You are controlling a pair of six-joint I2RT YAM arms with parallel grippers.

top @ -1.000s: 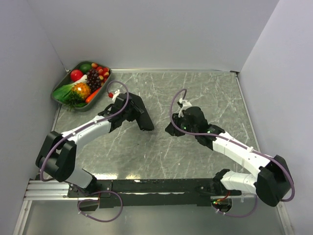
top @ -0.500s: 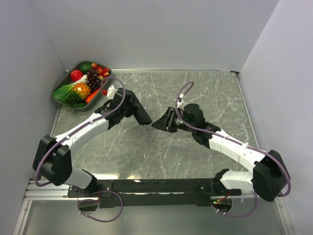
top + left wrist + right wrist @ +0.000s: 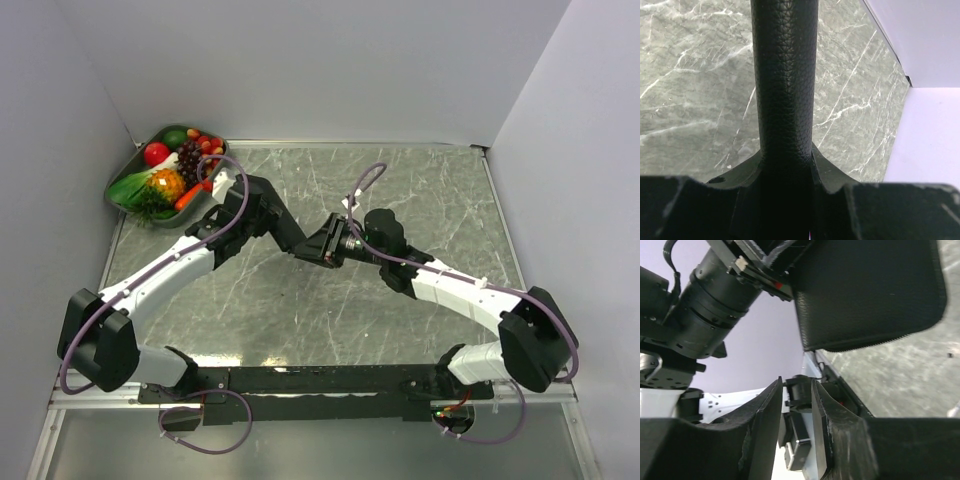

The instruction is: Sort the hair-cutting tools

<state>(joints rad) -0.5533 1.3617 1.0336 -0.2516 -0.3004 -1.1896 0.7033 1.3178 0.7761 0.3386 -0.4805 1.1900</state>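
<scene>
**Pouch raised, right arm closing in — tools not yet out**

At the far left, the tray of toy fruit (image 3: 112,188) sits in the corner of the bench (image 3: 420,190), where it was a second ago.

The left arm has changed less than the right. A second ago it held the black pouch (image 3: 287,230) low, with its broad face up to the overhead camera. Now the arm reaches further up the bench and the pouch is tilted much as before. The left fingers (image 3: 742,200) are clamped on one end of it, closed as far as its grained thickness allows, and the rest of the pouch juts forward over the marble.

The right arm stood well apart a second ago. It has swung left, so the right fingers (image 3: 765,430) now sit at the pouch's free end — touching it or just beside it, I cannot tell which. They stand a narrow gap apart with nothing between them, and the pouch's stitched edge hangs just above them in the wrist view.

No scissors or combs show in any view. They may be inside the pouch, but the pictures cannot settle that. My judgement is that the sorting has hardly begun. The arms look set up for a two-handed opening, one bracing the pouch while the other works the free end.
</scene>
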